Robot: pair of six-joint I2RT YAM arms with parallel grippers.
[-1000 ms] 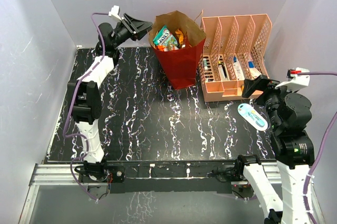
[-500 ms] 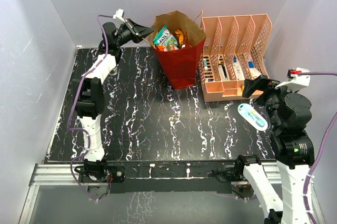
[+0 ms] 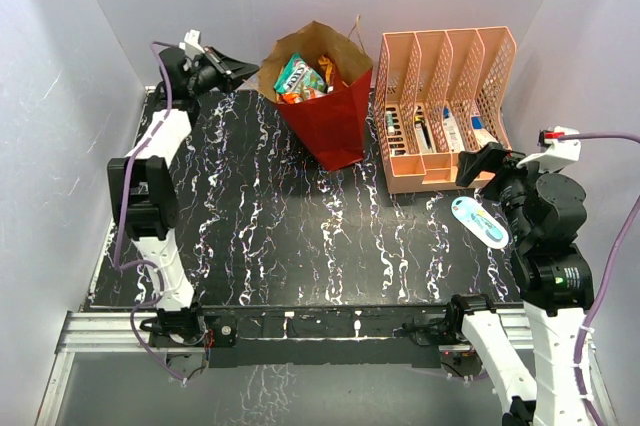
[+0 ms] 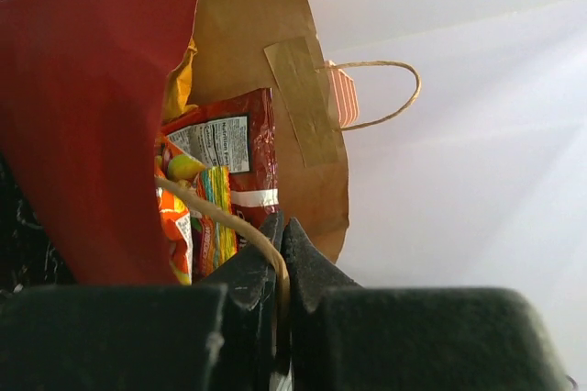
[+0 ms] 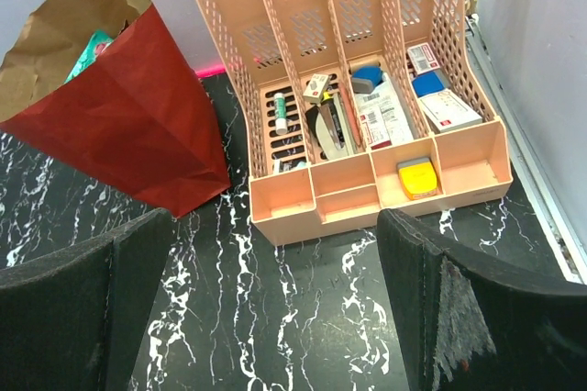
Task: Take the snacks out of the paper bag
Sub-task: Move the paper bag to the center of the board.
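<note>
Left arm's fingers (image 4: 246,273) clamp shut on the thin twisted handle (image 4: 229,220) of the dark red paper bag (image 4: 83,116), pulling it to the left; glossy foil snack packets (image 4: 229,148) sit inside. Only the wrist camera shows that pinch. Overhead, the bag leans on the black marbled tabletop (image 3: 300,236), right arm's fingers (image 5: 64,318) gaping empty.

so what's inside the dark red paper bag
Glossy foil snack packets fill the dark red paper bag near its mouth: teal-green, orange, red and yellow. Anything beneath them is hidden by the top packets and the bag's walls.
</note>
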